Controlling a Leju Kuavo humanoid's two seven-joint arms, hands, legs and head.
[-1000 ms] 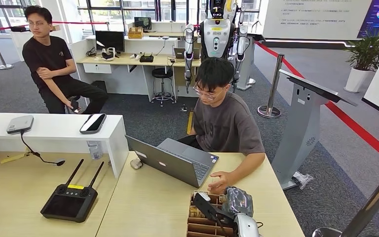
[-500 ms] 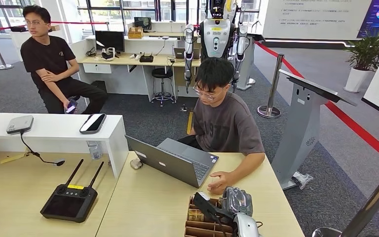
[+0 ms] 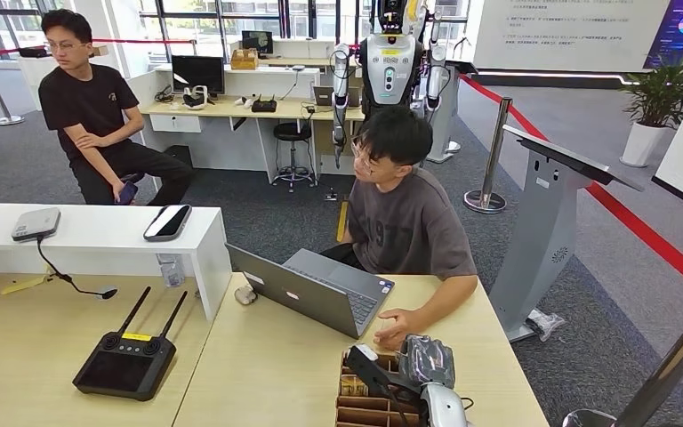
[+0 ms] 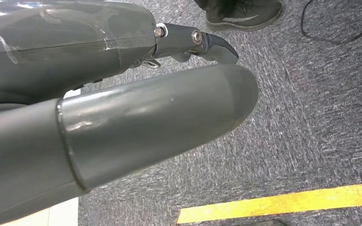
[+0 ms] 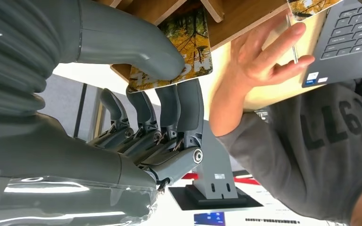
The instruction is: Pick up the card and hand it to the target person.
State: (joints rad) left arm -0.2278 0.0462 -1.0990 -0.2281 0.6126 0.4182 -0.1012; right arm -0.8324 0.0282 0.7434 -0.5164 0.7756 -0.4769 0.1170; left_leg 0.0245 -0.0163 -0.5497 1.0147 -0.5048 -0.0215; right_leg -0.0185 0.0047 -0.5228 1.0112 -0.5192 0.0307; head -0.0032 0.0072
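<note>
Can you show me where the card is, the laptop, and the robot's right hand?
card [image 5: 188,44], right wrist view, its autumn-tree picture.
laptop [image 3: 298,298], head view, back of its lid.
right hand [image 5: 162,92], right wrist view, between thumb and fingers.

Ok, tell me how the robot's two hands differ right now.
The right hand pinches a card with an autumn-tree picture between thumb and fingers, over the wooden box on the table; the left hand holds nothing. The right is up at the table beside the person's hand; the left hangs over grey carpet. Both are grey.
</note>
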